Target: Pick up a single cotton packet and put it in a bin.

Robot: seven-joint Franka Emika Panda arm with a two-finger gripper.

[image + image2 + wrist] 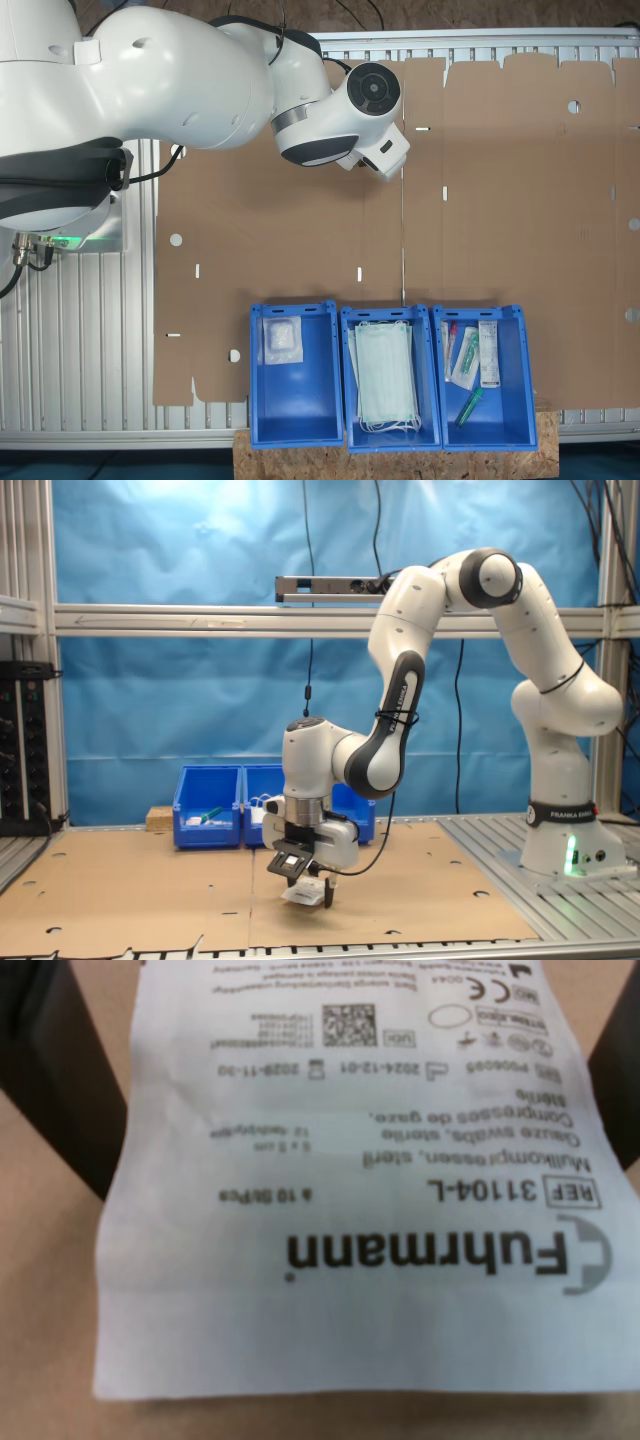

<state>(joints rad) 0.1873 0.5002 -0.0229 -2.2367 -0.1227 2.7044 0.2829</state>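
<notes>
End effector: low over the cardboard-covered worktop in the second exterior view, fingers pointing down. In the wrist view the dark fingers stand on either side of the cotton packet, wide open. The packet lies on the cardboard below them, printed face toward the wrist camera.

Packet position: in the second exterior view it shows as a small white sheet under the fingers. In the first exterior view the arm's wrist covers that spot.

Bins: in the first exterior view three blue bins sit in a row at about 6 o'clock from the wrist, well apart from it. The bin holding one white gauze packet is the one nearest the first exterior view's left; beside it stand the bin with face masks and the bin with syringes.

Assessment: grasp, lift and transfer pending. Next move calls for grasping the packet and a clean vertical rise, then travel to the gauze bin, clearing its rim before release.
</notes>
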